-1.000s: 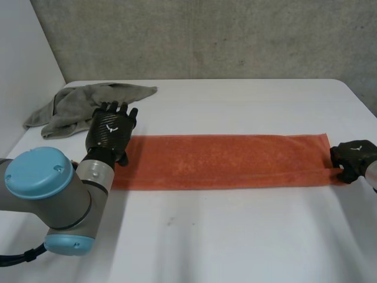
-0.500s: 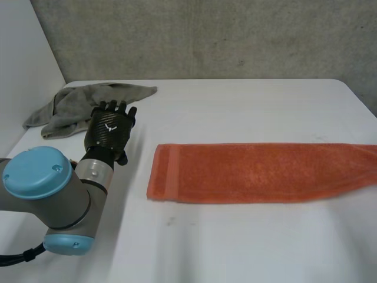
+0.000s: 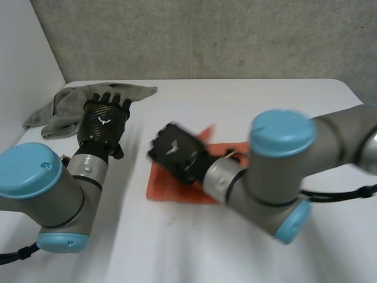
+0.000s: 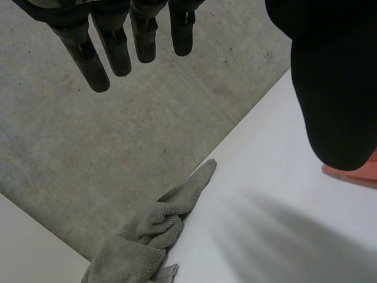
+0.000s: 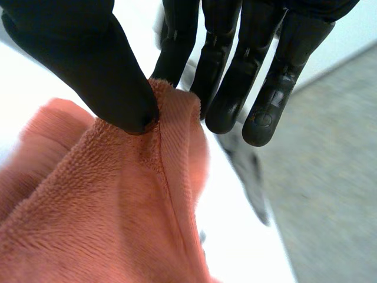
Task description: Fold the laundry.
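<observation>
An orange towel (image 3: 160,186) lies on the white table (image 3: 247,100), with its far end lifted and doubled back over it. My right hand (image 3: 174,151) hovers over the towel's left end, its arm reaching across from the right. In the right wrist view the thumb (image 5: 94,71) and fingers (image 5: 232,71) pinch the hemmed edge of the orange towel (image 5: 118,224). My left hand (image 3: 105,121) floats to the left of the towel with straight fingers (image 4: 112,50) and holds nothing. A corner of the orange towel (image 4: 360,172) peeks out by its thumb.
A crumpled grey towel (image 3: 65,109) lies at the table's back left corner, just beyond my left hand's fingertips, and also appears as the grey towel (image 4: 147,236) in the left wrist view. A concrete wall (image 3: 206,35) stands behind the table.
My right hand has swept from the far right to the left with the towel's end, doubling the towel over. My left hand has risen slightly toward the grey towel.
</observation>
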`<state>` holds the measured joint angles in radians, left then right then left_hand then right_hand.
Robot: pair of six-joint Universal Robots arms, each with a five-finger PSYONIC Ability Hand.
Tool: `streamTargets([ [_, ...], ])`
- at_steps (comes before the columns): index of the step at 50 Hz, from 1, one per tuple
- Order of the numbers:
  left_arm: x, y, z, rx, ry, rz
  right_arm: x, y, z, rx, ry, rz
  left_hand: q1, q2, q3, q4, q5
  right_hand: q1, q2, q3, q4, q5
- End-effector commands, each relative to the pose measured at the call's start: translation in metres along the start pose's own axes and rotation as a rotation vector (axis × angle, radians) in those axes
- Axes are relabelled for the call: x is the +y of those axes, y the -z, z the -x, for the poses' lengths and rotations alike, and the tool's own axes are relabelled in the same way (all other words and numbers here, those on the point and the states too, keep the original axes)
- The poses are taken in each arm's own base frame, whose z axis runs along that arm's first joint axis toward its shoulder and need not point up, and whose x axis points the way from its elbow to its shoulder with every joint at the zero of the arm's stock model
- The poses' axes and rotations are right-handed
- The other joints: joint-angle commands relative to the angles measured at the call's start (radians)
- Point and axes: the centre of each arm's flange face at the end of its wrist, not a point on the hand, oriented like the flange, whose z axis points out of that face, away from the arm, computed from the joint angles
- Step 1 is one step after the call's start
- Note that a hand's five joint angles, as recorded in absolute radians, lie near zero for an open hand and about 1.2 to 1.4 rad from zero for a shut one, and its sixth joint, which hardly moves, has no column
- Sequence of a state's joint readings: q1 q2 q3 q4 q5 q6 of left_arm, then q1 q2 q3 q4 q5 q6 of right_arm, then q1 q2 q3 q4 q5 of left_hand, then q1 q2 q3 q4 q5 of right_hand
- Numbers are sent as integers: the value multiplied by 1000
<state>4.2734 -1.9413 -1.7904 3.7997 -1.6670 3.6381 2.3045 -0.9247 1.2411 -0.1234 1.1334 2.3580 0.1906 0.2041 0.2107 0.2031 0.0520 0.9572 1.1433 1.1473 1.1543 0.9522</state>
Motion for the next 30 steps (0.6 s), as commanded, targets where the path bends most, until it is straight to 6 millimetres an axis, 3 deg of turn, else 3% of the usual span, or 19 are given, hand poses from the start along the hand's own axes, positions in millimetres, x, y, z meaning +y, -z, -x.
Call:
streamTargets([
  [1,2,0,-2,6,-1,6,11,-7,13,-7,-46,61,-16,-30,-36,-29,-52,-783,-969,-973,-980,-952],
  [5,2,1,-3,11,-1,5,15,4,-14,124,-174,164,-16,-30,-36,-29,-52,-783,-969,-973,-980,-952],
  [7,2,1,-4,12,-1,4,35,21,-46,234,-296,253,-16,-30,-36,-29,-52,-783,-969,-973,-980,-952],
  [10,2,1,-4,13,-1,4,63,49,-65,282,-423,364,-16,-30,-36,-29,-52,-783,-969,-973,-980,-952],
  [15,3,2,-6,18,-1,6,98,87,-67,305,-520,505,-16,-30,-36,-29,-52,-758,-944,-948,-955,-928],
  [20,4,2,-7,21,-2,8,140,115,-70,355,-591,589,-16,-30,-36,-29,-52,-456,-642,-646,-653,-625],
  [22,3,1,-6,20,-1,7,152,125,-72,374,-599,618,-16,-30,-36,-29,-52,-210,-396,-400,-407,-379],
  [23,3,1,-6,20,-1,7,156,128,-73,381,-594,632,-16,-30,-36,-29,-52,-43,-229,-233,-240,-213],
  [24,3,1,-6,20,-1,7,160,130,-74,387,-575,643,-16,-30,-36,-29,-52,365,179,175,168,196],
  [27,3,1,-6,20,-1,6,161,128,-82,418,-513,628,-16,-30,-36,-29,-52,439,253,249,242,270],
  [30,1,2,-6,20,-1,2,158,121,-103,501,-410,586,-16,-30,-36,-29,-52,439,253,249,242,270],
])
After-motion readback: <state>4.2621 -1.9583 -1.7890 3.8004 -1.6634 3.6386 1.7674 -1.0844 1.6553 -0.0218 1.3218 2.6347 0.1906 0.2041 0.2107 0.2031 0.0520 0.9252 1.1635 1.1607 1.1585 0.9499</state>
